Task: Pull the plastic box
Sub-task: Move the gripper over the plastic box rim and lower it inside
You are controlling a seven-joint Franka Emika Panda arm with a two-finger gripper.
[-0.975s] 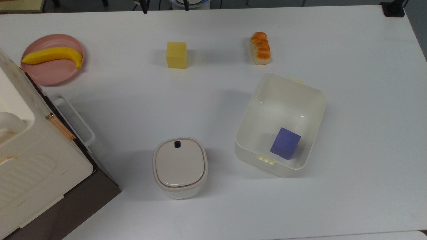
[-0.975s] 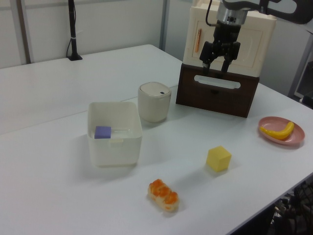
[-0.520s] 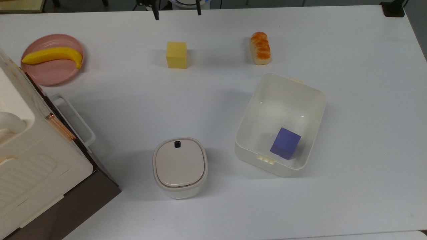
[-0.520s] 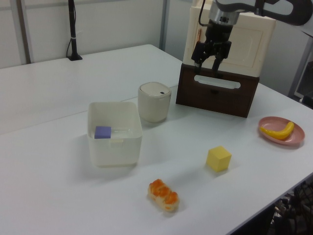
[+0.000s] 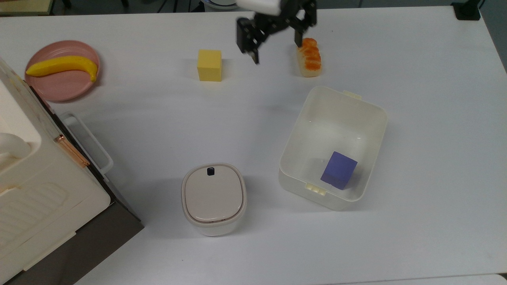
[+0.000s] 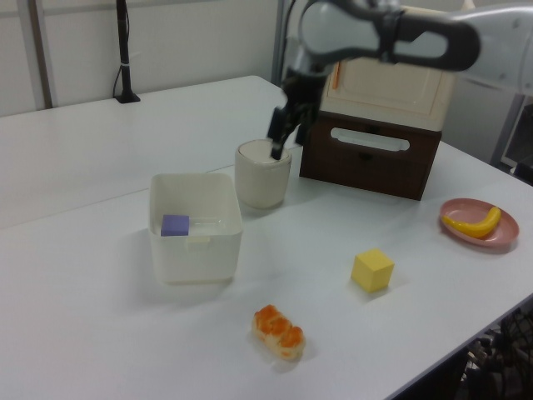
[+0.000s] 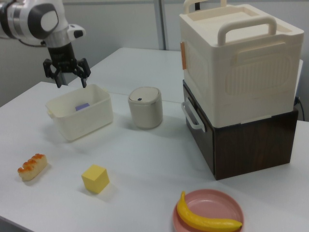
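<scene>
Top view | plastic box (image 5: 372, 118) long axis tilted, upper-right to lower-left | claw (image 5: 276, 50) wide, empty

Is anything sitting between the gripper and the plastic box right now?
Nothing visible does. The open gripper hangs in the air, apart from the plastic box; the bread roll lies beside that path in the top view.

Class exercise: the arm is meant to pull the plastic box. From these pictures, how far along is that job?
Done: nothing yet; the plastic box sits on the table, ungrasped, with a purple cube inside.
In hand: the gripper hangs open and empty in the air; in the right view it shows just above the box's rim.
Left: probably lowering onto a wall, closing on it, then pulling.
</scene>
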